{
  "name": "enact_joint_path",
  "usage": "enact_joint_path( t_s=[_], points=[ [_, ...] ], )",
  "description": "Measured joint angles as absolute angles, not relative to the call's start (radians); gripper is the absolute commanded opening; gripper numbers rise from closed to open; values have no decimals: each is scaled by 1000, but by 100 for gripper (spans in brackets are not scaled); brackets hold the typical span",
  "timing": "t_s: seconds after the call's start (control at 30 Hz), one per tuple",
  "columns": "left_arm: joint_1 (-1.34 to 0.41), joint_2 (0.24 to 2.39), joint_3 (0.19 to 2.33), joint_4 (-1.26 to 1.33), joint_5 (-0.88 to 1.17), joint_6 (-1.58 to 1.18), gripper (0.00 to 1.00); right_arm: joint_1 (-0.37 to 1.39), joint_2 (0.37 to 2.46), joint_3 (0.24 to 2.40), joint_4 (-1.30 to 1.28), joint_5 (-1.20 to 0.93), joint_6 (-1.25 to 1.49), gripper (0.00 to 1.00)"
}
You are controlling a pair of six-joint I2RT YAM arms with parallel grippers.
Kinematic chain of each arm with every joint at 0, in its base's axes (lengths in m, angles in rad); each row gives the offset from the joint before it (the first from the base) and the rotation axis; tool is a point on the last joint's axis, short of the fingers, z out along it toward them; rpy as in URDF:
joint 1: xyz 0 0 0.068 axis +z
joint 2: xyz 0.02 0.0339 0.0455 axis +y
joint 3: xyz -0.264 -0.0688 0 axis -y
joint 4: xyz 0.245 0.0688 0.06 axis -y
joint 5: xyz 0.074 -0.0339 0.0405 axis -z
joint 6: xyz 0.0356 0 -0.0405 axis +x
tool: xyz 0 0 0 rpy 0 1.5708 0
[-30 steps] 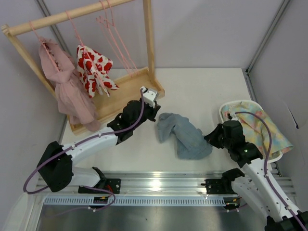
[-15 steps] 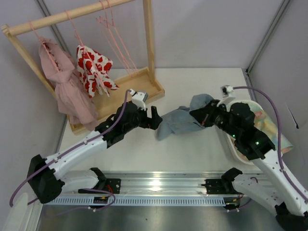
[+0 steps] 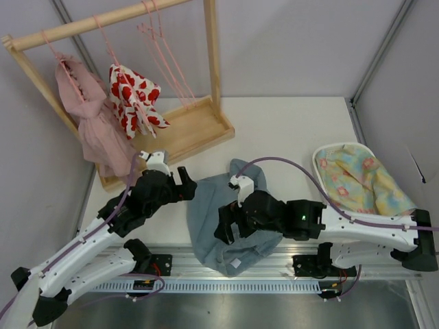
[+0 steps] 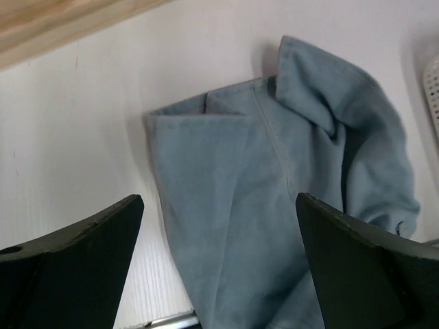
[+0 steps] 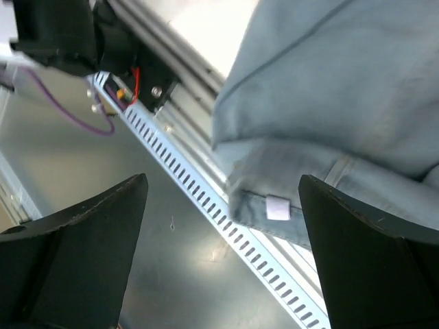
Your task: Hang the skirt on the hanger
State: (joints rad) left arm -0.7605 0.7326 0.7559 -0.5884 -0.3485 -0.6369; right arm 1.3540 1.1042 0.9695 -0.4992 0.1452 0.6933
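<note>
The skirt (image 3: 209, 205) lies crumpled at the table's (image 3: 288, 137) near edge, one end drooping over it, with the left end effector (image 3: 186, 184) spread wide and empty just beside it and the right end effector (image 3: 223, 229) spread wide over it.

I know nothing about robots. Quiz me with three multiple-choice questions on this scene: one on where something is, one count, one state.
1. Where does the skirt lie?
A in the basket
B on the table, at its near edge
C on the floor

2. How many garments hang on the wooden rack?
A one
B two
C four

3. How are the arms' gripping ends?
A both open and empty
B both shut on cloth
C one open, one shut

Answers:
1 B, it spreads between the two arms.
2 B, only a pink dress and a heart-print top hang there.
3 A, the left end effector and right end effector show fingers wide apart, with nothing between.
</note>
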Motion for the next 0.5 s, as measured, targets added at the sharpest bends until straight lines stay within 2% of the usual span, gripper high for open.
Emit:
enact_joint_path(
  t_s=[0.1,0.3,0.5],
  points=[
    [-760,710,713,-625,-346,-658,99,1269,1056,987,-533,144,695,98],
    [-760,762,636,-590,-308,-683,99,934,948,972,-540,177,669,97],
    [-761,948,575,-526,-324,-727,99,707,1043,859,-509,165,606,94]
  ],
)
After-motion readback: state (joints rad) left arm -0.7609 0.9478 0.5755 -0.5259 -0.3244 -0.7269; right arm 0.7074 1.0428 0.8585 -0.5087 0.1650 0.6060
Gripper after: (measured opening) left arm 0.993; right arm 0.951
